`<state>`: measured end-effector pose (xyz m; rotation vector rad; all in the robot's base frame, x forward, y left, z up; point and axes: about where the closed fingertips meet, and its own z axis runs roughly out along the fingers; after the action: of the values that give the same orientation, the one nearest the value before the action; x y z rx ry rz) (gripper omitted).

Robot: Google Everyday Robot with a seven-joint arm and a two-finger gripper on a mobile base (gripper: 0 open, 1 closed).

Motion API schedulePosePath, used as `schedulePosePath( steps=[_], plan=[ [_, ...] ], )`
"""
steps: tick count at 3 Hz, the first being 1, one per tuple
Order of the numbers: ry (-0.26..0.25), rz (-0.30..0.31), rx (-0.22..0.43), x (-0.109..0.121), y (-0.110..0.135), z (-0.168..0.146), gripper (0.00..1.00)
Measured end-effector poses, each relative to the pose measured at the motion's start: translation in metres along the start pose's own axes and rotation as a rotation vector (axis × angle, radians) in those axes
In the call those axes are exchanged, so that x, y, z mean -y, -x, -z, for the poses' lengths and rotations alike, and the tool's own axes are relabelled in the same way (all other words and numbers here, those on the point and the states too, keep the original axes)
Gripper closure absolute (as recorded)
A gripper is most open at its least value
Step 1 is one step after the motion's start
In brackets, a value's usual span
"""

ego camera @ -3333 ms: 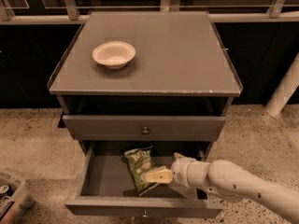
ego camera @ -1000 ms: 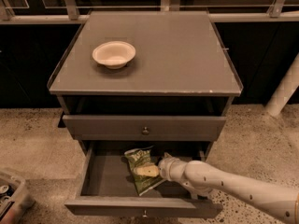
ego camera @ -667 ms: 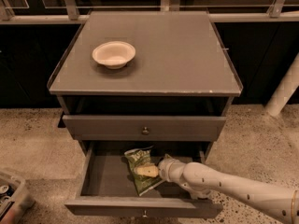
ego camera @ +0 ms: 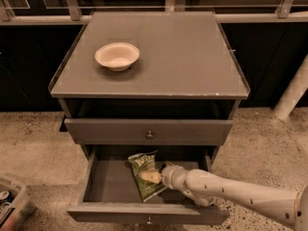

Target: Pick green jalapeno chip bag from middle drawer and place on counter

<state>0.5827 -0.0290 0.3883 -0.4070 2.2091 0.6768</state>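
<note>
The green jalapeno chip bag [ego camera: 143,173] lies flat on the floor of the middle drawer [ego camera: 108,189], which is pulled open at the bottom of the cabinet. My gripper [ego camera: 153,177] reaches in from the right on a white arm [ego camera: 226,191] and rests on the bag's right half, low inside the drawer. The bag's lower right part is hidden behind the gripper. The counter [ego camera: 183,52] is the grey cabinet top above.
A pale bowl [ego camera: 117,56] sits on the counter's left side. The upper drawer front [ego camera: 149,131] with a round knob is shut, overhanging the open drawer's back. A bin [ego camera: 12,203] stands on the floor at lower left; a white post [ego camera: 291,90] at right.
My gripper has moved left across the drawer onto the bag since the earliest frame. Over the last second it has barely moved. The bag lies in the same place.
</note>
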Motion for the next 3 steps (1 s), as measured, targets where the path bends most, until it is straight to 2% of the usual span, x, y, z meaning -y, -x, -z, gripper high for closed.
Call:
schedulePosePath(
  steps=[3],
  plan=[
    [0.000,0.000,0.000,-0.0001,0.0000,-0.0001,0.89]
  ],
)
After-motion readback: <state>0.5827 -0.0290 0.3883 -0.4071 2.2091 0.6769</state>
